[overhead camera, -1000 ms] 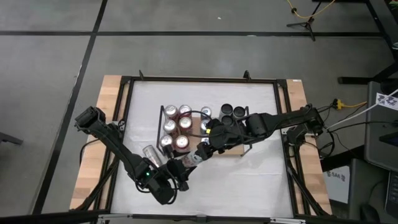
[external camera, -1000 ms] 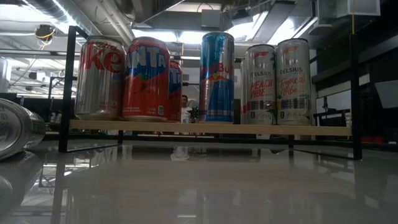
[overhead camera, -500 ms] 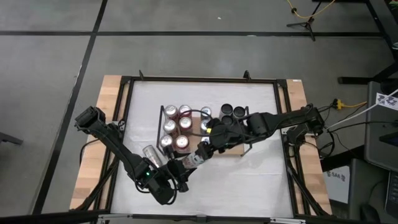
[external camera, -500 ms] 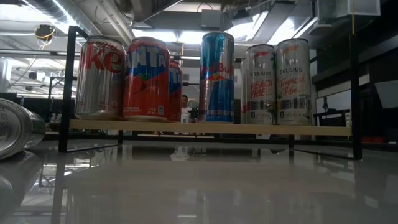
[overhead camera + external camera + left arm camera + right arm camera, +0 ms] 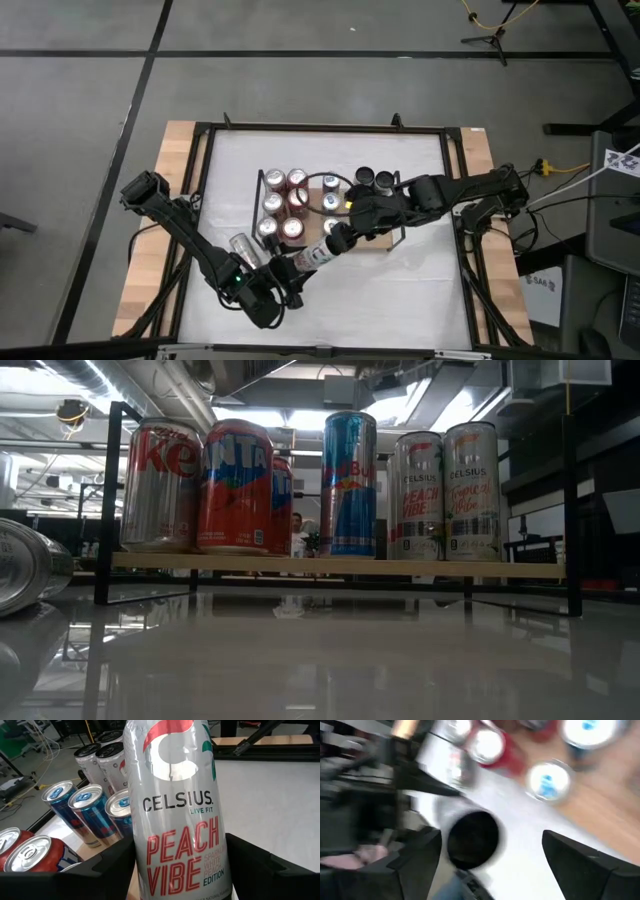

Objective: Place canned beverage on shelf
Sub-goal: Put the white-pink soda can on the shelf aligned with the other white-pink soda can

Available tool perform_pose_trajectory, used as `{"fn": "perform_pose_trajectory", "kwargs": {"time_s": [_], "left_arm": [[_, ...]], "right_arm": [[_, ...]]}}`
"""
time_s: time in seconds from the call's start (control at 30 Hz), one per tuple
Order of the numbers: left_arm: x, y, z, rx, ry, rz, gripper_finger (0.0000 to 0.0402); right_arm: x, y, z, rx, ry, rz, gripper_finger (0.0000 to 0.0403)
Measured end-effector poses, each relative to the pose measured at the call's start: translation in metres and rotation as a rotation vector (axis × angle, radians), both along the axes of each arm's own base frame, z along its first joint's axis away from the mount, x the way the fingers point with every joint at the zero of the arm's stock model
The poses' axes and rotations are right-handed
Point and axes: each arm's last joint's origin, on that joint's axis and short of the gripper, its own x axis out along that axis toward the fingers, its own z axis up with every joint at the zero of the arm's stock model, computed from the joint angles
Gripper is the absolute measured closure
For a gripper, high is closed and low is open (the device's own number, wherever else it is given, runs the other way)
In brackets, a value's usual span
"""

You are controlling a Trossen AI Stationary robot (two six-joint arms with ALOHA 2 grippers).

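Left pincer (image 5: 290, 281) clamped on a Celsius can (image 5: 176, 805) over the white worktop (image 5: 400, 290), right pincer (image 5: 345, 236) spread open just beyond it, beside the shelf (image 5: 378, 245)

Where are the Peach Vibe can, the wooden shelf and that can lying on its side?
Peach Vibe can (image 5: 177, 815): left wrist view, printed side.
Wooden shelf (image 5: 330, 566): low view, front edge of the board.
Can lying on its side (image 5: 25, 572): low view, silver side.

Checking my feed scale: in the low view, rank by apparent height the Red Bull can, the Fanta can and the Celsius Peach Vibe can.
1. Red Bull can, tallest.
2. Celsius Peach Vibe can.
3. Fanta can, shortest but widest.
All three stand on the shelf, though their depths may differ, so the true order is unsure.
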Motion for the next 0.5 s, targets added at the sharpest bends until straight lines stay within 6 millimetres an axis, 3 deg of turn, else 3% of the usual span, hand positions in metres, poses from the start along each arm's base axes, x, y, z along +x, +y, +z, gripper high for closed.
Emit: {"fn": "perform_pose_trajectory", "kwargs": {"time_s": [0.17,0.5], "left_arm": [[0.0,0.0,0.0,0.0,0.0,0.001,0.0141],[0.0,0.0,0.0,0.001,0.0,0.001,0.0141]], "right_arm": [[-0.008,-0.002,-0.006,-0.012,0.105,-0.017,0.0063],[0.002,0.002,0.002,0.049,-0.023,0.038,0.0063]]}}
